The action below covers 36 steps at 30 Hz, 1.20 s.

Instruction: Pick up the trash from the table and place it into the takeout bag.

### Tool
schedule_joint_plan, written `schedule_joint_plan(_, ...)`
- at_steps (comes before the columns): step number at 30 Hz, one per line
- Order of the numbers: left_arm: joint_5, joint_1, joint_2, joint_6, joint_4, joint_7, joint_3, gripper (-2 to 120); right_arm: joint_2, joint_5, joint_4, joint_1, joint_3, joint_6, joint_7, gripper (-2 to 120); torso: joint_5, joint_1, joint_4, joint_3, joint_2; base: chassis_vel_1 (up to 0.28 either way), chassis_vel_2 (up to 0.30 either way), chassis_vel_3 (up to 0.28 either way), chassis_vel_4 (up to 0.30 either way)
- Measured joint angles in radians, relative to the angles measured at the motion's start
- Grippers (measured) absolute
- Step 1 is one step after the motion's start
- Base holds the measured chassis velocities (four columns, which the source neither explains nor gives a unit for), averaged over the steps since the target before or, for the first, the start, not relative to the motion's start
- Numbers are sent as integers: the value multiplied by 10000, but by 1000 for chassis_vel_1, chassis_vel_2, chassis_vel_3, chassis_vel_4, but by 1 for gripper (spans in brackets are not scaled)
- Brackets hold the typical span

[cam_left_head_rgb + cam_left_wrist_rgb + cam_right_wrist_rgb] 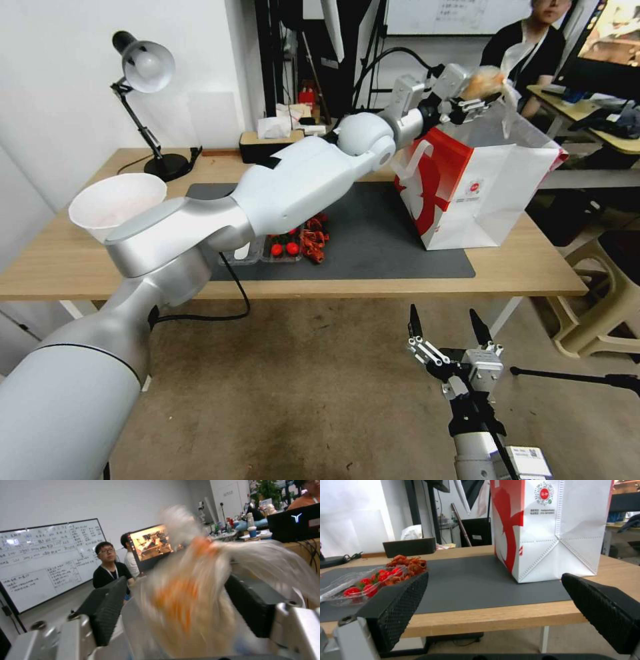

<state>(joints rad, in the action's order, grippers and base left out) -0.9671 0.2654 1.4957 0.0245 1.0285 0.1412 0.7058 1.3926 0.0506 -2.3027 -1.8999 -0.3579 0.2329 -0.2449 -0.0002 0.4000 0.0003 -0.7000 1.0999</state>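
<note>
Light-wood table (60, 267) with a dark grey mat (373, 247) runs across the middle of the head view; office desks and a whiteboard sit behind.

Left claw (475, 100) is at upper right of the head view, just above the open mouth of the takeout bag (487, 200). It is letting go of a small knotted clear bag (186, 592) with orange contents; in the left wrist view the film bulges out between the two black pads and is blurred.

Right claw (445, 328) hangs low at bottom right of the head view, in front of the table edge, jaws spread wide, holding nothing.

Step in hand, by judgement: drop into the bag. To do it well:
- centre the claw over the opening, not the near rim
- lower a bit before release, since limp film may catch on a pad or on the loop handle (412, 157)
- open fully; the paper bag looks light and could tip if nudged

Takeout bag: boxy white paper, red side panel, small red round logo (544, 492), standing upright on the mat's right part.

Left on the mat: a clear plastic tray (257, 252) with red bits and reddish-brown scraps (408, 563), mid-frame, partly behind the left arm. A white paper bowl (117, 200) sits at centre left.
</note>
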Motion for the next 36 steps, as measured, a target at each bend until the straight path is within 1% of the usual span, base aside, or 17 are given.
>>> schedule_joint_plan(1, 10, -7, -35, -21, 47, -5, 1, 80, 2, -4, -4, 0, 5, 0, 4, 100, 0, 1, 0, 0, 0, 0, 0, 0, 0)
schedule_joint_plan(3, 15, -10, -46, -28, 63, -10, 0, 80, 2, -5, -5, 0, 6, 0, 5, 100, 0, 1, -1, 0, 0, 0, 0, 0, 0)
schedule_joint_plan(4, 21, -12, -55, -35, 76, -15, 0, 90, 3, -6, -9, 0, 8, 0, 6, 100, 0, 1, 0, 0, 0, 0, 0, 0, 0)
schedule_joint_plan(6, 23, -12, -58, -37, 80, -17, 0, 90, 3, -6, -9, 0, 8, 0, 6, 100, 0, 1, 0, 0, 0, 0, 0, 0, 0)
schedule_joint_plan(7, 30, -17, -70, -46, 101, -28, -1, 98, 3, -9, -13, 0, 11, 0, 8, 100, 0, 0, -1, 0, 1, 0, 0, 0, 0)
schedule_joint_plan(8, 37, -28, -87, -65, 141, -50, -5, 99, 4, -12, -17, 0, 13, 0, 12, 100, 1, 0, -2, 0, 0, 0, 0, 0, 0)
schedule_joint_plan(15, 83, -32, -81, -120, 173, -178, -109, 100, 35, -35, -25, 0, 31, 0, 24, 100, 1, 0, -4, 0, 0, 0, 0, 0, 0)
schedule_joint_plan(20, 127, -110, -291, -273, 540, -446, -276, 100, 55, -58, -26, 0, 86, 0, 25, 100, 2, 1, -5, 0, 0, 0, 0, 0, 0)
schedule_joint_plan(23, 319, -528, -1091, -387, 1519, -916, -610, 100, 51, -73, -3, 18, 133, 0, 28, 100, 0, 1, -1, 0, 0, 0, 0, 0, 0)
schedule_joint_plan(24, 319, -528, -1091, -387, 1519, -916, -610, 100, 51, -73, -3, 18, 133, 0, 28, 100, 0, 1, -1, 0, 0, 0, 0, 0, 0)
schedule_joint_plan(27, 484, -1543, -2018, -291, 3109, -1667, -1306, 100, 29, -74, 16, 66, 186, -7, 29, 100, -1, 0, -3, 0, 0, 0, 0, 0, 0)
schedule_joint_plan(28, 484, -1543, -2018, -291, 3109, -1667, -1306, 100, 29, -74, 16, 66, 186, -7, 29, 100, -1, 0, -3, 0, 0, 0, 0, 0, 0)
schedule_joint_plan(29, 588, -2400, -2699, -160, 4392, -2183, -1794, 100, -3, -71, 16, 81, 191, -24, 29, 100, 0, 0, -3, 1, 0, 0, 0, 0, 0)
schedule_joint_plan(31, 862, -2890, -3055, 178, 4926, -2602, -1998, 100, -19, -70, 16, 83, 194, -29, 29, 100, 0, -1, -2, 1, 1, 0, 0, 0, 0)
schedule_joint_plan(32, 862, -2890, -3055, 178, 4926, -2602, -1998, 100, -19, -70, 16, 83, 194, -29, 29, 100, 0, -1, -2, 1, 1, 0, 0, 0, 0)
schedule_joint_plan(33, 1249, -3276, -3311, 650, 5204, -2927, -2126, 100, -33, -69, 16, 84, 202, -30, 29, 100, -1, -2, -1, 1, 1, 0, 0, 0, 0)
schedule_joint_plan(36, 1865, -4054, -3835, 1326, 5744, -3061, -2511, 100, -44, -70, 16, 84, 216, -39, 27, 100, 2, -1, -4, 1, 1, 0, 0, 0, 0)
